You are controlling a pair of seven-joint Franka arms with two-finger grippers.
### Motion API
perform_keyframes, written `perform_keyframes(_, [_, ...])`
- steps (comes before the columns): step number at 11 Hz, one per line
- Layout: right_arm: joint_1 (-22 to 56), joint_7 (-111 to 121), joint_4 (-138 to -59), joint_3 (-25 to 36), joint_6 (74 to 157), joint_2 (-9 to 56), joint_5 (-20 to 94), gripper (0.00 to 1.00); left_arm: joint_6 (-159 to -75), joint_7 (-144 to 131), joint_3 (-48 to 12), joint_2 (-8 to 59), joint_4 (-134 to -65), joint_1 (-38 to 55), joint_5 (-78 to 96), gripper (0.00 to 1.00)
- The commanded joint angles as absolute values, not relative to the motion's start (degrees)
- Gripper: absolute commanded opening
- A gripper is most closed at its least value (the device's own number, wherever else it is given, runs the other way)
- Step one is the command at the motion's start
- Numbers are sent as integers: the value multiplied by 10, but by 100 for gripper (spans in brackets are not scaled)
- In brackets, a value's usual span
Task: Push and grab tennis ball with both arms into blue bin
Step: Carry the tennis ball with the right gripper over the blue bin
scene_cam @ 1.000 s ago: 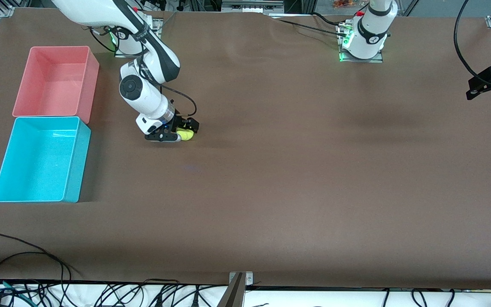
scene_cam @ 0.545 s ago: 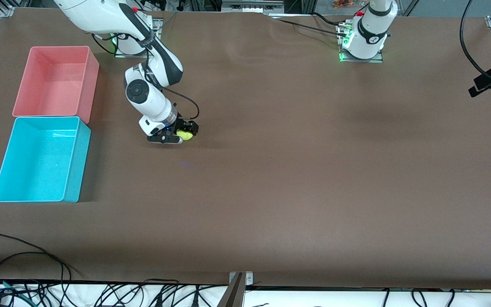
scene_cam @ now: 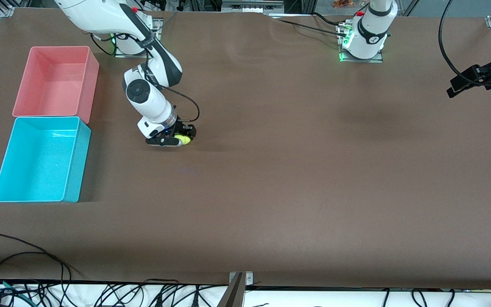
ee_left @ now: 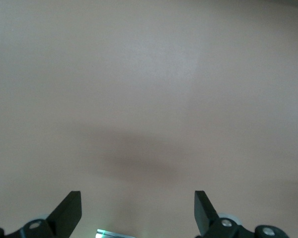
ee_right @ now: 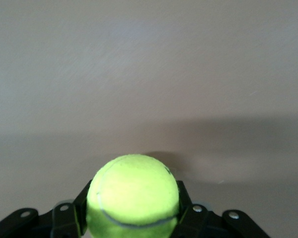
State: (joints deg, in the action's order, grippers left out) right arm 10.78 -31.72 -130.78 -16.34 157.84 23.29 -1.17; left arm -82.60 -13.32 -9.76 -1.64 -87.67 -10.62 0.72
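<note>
Right gripper [scene_cam: 180, 140] clenched on the tennis ball [scene_cam: 183, 139], just above the brown table [scene_cam: 296, 170].

Nearest the front camera, loose black cables [scene_cam: 24, 273] lie along the table edge. The blue bin [scene_cam: 41, 158], a smooth thin-walled tub, sits toward the right arm's end, touching the pink bin [scene_cam: 56, 81] farther back; bare tabletop lies between bin and ball. The fuzzy yellow-green ball shows a faint curved seam between black fingers [ee_right: 67, 218]. The left gripper [ee_left: 138, 213] hangs released, jaws wide apart, over the left arm's end. No readable writing.
</note>
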Motion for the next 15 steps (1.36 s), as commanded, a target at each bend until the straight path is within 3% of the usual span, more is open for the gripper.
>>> perform_keyframes(1, [113,-324,-1276,-102,1525,220,-86,0,-817,-133,-50,-16,-873,-68,13,100])
perform_keyframes(5, [86,-296,-1103,-88,1293,231,-89,0,-802,-133,-32,-11,-866,-50,12,100])
perform_keyframes(8, [73,-243,-1092,-60,1274,220,-91,0,-802,-132,-32,-9,-865,-50,13,100])
perform_keyframes(12, [71,-86,-1092,36,1206,185,-80,0,-799,-132,-31,-9,-865,-55,11,100])
perform_keyframes(15, [51,57,-1085,112,1205,186,-41,0,-800,-133,-31,-8,-865,-55,11,100])
